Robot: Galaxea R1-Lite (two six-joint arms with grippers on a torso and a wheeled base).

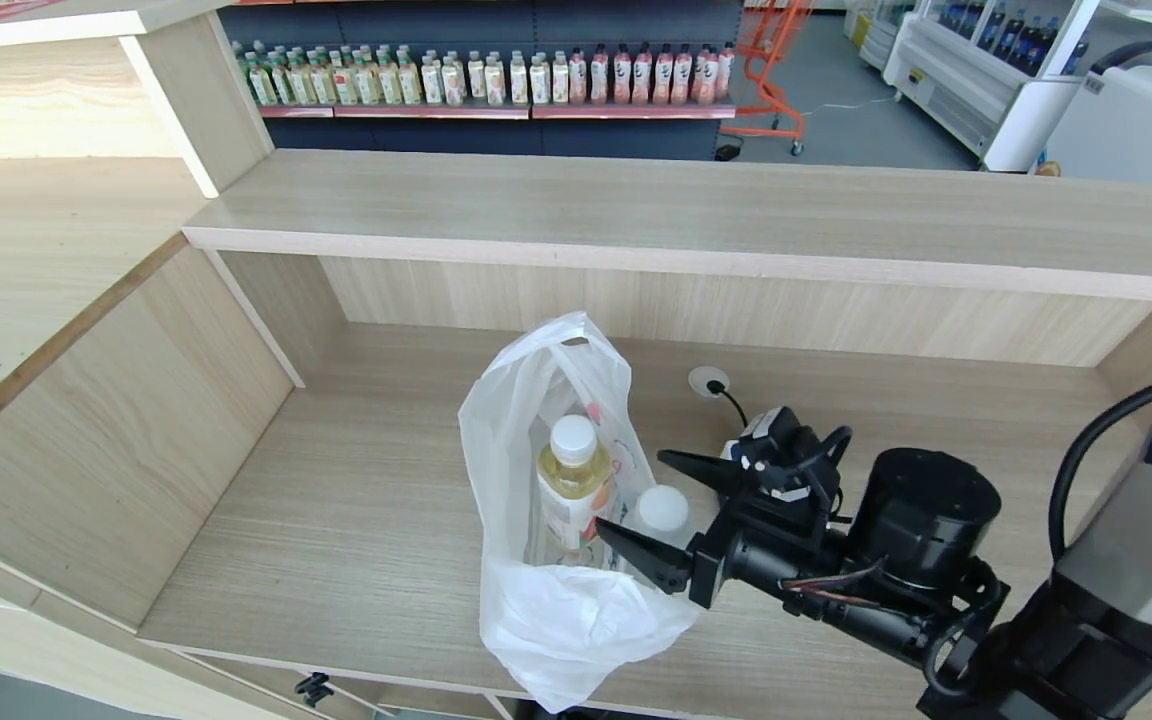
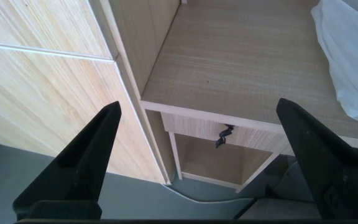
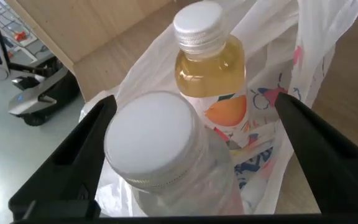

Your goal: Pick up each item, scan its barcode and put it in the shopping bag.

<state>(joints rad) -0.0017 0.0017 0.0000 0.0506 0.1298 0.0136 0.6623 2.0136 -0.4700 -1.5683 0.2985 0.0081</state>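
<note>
A white plastic shopping bag (image 1: 546, 600) stands open on the wooden counter (image 1: 356, 520). Inside it a bottle of yellow drink (image 1: 572, 480) stands upright, with a clear white-capped bottle (image 1: 662, 508) beside it. My right gripper (image 1: 631, 490) is open at the bag's mouth, one finger on each side of the white-capped bottle (image 3: 157, 149), with gaps between the fingers and the bottle. The yellow bottle (image 3: 213, 68) is just beyond. My left gripper (image 2: 199, 106) is open and empty, off the counter's front corner, with the bag's edge (image 2: 353, 56) to one side.
A black and white scanner (image 1: 766, 430) lies behind the right gripper, its cable running to a grommet (image 1: 708, 380). Wooden walls enclose the counter at the back and left. A raised ledge (image 1: 696, 215) runs above. A small black latch (image 2: 224, 135) hangs under the front edge.
</note>
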